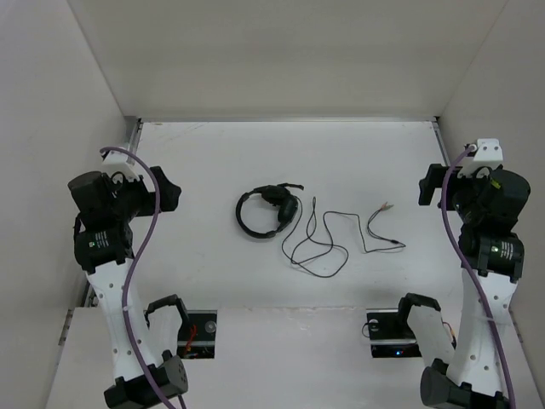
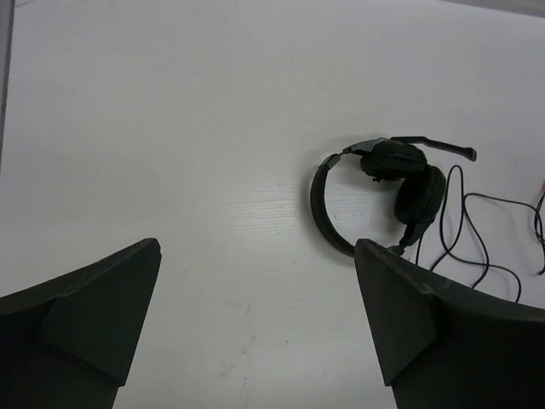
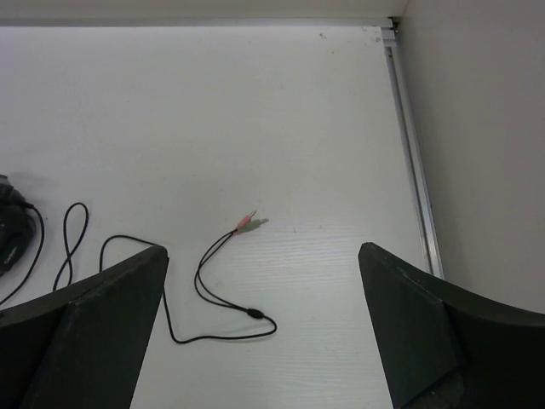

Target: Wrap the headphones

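The black headphones lie flat near the middle of the white table, with a short mic boom; they also show in the left wrist view. Their thin black cable snakes to the right in loose loops and ends in a pink and a green plug, seen in the top view too. My left gripper is open and empty, held above the table left of the headphones. My right gripper is open and empty, above the table right of the plugs.
White walls enclose the table on the left, back and right. A metal rail runs along the right wall. Two black mounts sit at the near edge by the arm bases.
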Controlling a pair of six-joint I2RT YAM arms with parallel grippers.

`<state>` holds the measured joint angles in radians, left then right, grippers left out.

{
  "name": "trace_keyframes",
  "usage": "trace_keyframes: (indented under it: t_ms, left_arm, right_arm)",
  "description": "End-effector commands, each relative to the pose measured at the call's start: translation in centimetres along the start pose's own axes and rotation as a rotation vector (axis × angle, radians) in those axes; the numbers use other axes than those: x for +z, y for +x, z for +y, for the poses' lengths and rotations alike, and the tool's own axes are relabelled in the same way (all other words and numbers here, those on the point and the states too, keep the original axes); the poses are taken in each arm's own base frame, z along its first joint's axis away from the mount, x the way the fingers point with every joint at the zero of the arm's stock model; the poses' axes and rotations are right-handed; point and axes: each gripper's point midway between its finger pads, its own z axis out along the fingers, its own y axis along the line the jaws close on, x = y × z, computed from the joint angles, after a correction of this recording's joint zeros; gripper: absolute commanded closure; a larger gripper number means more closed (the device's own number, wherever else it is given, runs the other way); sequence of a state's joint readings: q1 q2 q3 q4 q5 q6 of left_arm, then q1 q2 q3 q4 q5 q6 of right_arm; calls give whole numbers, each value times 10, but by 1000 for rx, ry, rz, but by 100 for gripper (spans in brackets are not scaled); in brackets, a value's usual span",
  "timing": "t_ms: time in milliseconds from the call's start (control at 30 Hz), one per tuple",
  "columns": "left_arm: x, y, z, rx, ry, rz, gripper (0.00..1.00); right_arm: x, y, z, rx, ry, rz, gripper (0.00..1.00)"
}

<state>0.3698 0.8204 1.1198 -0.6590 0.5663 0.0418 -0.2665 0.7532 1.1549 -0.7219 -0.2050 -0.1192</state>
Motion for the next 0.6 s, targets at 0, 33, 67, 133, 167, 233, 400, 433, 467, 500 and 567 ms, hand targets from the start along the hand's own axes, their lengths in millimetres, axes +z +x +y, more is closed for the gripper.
trace_keyframes:
  t_ms: [0, 33, 67, 133, 167, 233, 400, 433, 467, 500, 567]
  left_arm:
    - [2, -7, -9, -21, 19, -51, 0]
    - [3, -5, -10, -27, 27, -46, 0]
    - [5, -1, -12, -41, 39, -34, 0]
    - [14, 8, -17, -83, 67, -7, 0]
    - [18, 11, -21, -98, 86, 3, 0]
    - [26, 17, -25, -125, 113, 18, 0]
    - [44, 22, -45, -131, 203, 37, 0]
    - [49, 26, -51, -124, 222, 53, 0]
    - [55, 32, -54, -122, 234, 74, 0]
    - [61, 39, -57, -120, 246, 98, 0]
    - [74, 56, -56, -131, 232, 157, 1]
  right_arm:
    - [-1, -18, -6, -6, 47, -99, 0]
    - [-2, -20, -5, -10, 48, -112, 0]
    - [-2, -21, -5, -17, 53, -128, 0]
    - [1, -21, -10, -53, 71, -161, 0]
    - [3, -21, -11, -60, 76, -177, 0]
    - [6, -23, -13, -58, 85, -215, 0]
    - [18, -21, -3, -29, 35, -230, 0]
    - [22, -20, 3, -35, 4, -238, 0]
    - [26, -20, 10, -41, -24, -248, 0]
    - [30, -19, 19, -44, -62, -257, 0]
    - [41, -12, 38, -52, -123, -251, 0]
